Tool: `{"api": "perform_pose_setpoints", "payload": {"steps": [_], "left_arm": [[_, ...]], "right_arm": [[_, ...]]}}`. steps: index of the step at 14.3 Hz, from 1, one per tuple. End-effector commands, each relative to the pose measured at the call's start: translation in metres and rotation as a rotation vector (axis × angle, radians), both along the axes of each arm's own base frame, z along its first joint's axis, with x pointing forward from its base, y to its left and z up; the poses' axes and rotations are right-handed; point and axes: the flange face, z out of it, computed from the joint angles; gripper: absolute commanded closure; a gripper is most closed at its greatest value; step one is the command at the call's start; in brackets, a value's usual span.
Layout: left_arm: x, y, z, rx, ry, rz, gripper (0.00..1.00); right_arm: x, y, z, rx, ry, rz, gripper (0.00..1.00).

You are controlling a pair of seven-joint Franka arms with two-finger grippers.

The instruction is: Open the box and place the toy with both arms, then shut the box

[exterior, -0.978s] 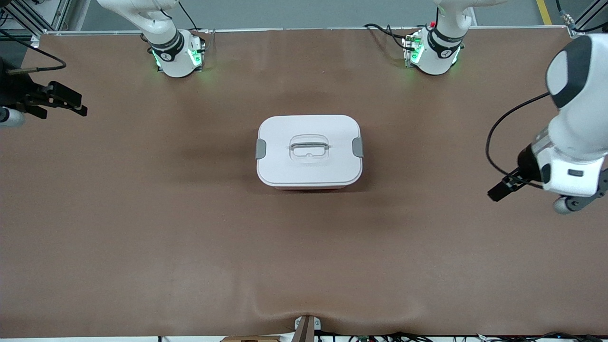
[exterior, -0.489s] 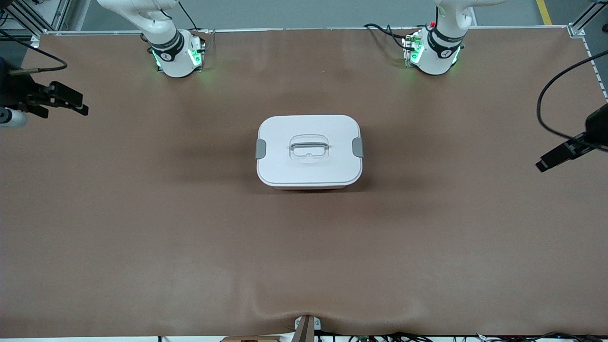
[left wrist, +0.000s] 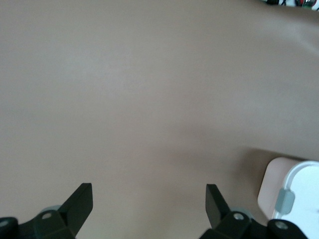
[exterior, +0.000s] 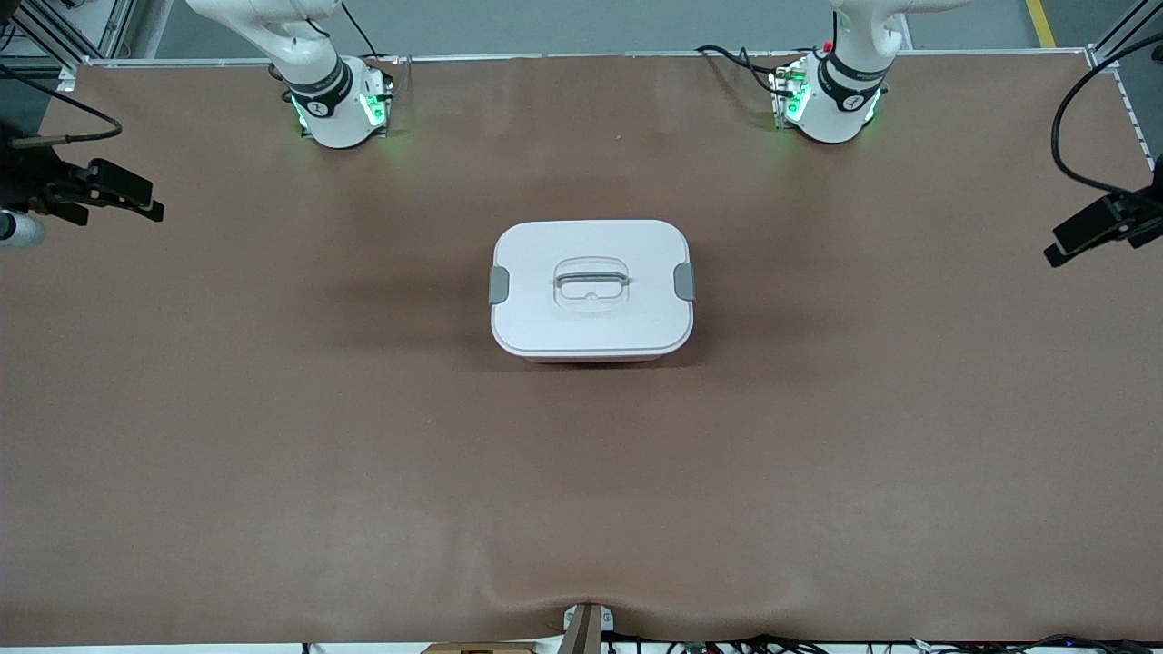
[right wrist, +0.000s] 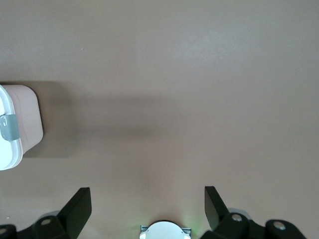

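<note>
Midway between the two grippers, at the middle of the table [exterior: 273, 472], sits the white box [exterior: 591, 289] with its lid [exterior: 545, 318] down flat, a grey latch [exterior: 499, 284] at the end toward the right arm and a second grey latch [exterior: 685, 282] at the end toward the left arm, and a recessed handle [exterior: 591, 278] on top. No toy shows in any view, so whether one lies inside cannot be told; a shut box with both arms drawn off fits a toy already packed and the lid put back just as well as a box waiting to be opened. The left gripper [left wrist: 149, 206] hangs over bare table at its own arm's end, its fingers [left wrist: 79, 201] spread wide with nothing between them, and the box corner with its latch peeks in at the edge of that wrist view. The right gripper [right wrist: 148, 204] hangs likewise over the table at its arm's end, wide open and holding nothing, the box showing at the edge of its view too. From each claw the box lies inward toward the centre, its long axis running from one arm's end to the other, so each latch faces its own arm. Neither gripper looks clearly closer; both stand well apart from the box.
</note>
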Motion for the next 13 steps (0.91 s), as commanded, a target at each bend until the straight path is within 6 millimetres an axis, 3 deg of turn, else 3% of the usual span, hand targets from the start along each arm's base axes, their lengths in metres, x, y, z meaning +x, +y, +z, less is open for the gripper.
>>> {"api": "perform_pose_setpoints", "payload": {"steps": [1, 7, 13], "left_arm": [[-0.015, 0.000, 0.008, 0.000, 0.028, -0.076, 0.00], [-0.033, 0.014, 0.016, 0.000, 0.064, -0.185, 0.00], [-0.039, 0.007, 0.018, 0.029, 0.079, -0.246, 0.00]], "right_arm": [[0.000, -0.004, 0.002, 0.003, 0.000, -0.008, 0.00], [-0.001, -0.009, -0.002, 0.004, 0.003, -0.019, 0.00], [-0.001, -0.002, 0.001, 0.008, -0.003, -0.007, 0.00]]}}
